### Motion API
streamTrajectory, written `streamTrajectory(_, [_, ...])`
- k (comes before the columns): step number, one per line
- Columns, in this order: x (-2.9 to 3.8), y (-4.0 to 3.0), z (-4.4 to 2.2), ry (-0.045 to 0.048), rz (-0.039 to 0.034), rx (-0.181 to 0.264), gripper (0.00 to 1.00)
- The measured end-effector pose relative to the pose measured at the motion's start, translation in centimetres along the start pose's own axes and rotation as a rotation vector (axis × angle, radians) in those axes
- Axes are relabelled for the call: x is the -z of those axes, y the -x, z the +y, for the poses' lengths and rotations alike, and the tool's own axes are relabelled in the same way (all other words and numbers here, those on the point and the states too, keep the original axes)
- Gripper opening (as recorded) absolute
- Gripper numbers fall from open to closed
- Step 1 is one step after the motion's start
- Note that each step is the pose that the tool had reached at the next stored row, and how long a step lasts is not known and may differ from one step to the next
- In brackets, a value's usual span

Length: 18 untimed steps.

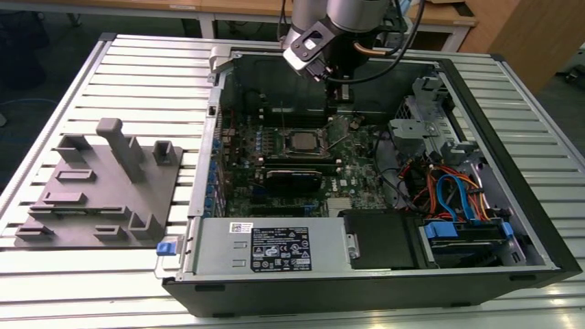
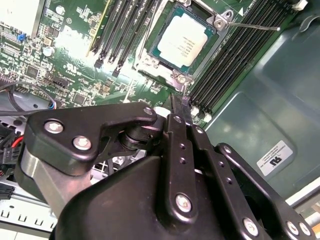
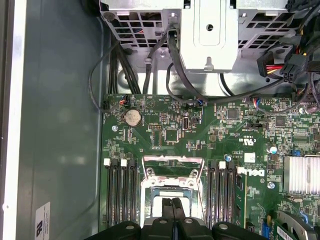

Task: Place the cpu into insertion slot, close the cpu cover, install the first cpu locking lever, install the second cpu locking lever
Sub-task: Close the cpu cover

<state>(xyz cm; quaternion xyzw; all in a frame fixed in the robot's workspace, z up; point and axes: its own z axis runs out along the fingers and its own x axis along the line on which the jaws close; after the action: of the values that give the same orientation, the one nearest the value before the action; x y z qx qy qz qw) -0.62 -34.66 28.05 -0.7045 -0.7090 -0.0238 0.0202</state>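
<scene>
Small silver-grey square cpu (image 2: 182, 42) seated in black square insertion slot (image 2: 148, 56), mid green motherboard (image 2: 75, 50). Black hand (image 2: 180, 102) clenched on nothing, hovering near slot's far side, toward exterior view's right.

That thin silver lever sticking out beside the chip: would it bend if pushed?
Probably springy, not floppy: the locking lever is a thin bare metal rod held at one end beside the cpu. Likely slippery too, its surface looking smooth and shiny.
</scene>
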Motion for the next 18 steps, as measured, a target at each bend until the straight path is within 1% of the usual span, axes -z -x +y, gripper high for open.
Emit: streamTrajectory(18, [0.0, 0.0, 0.38, 0.0, 0.0, 0.0, 0.11])
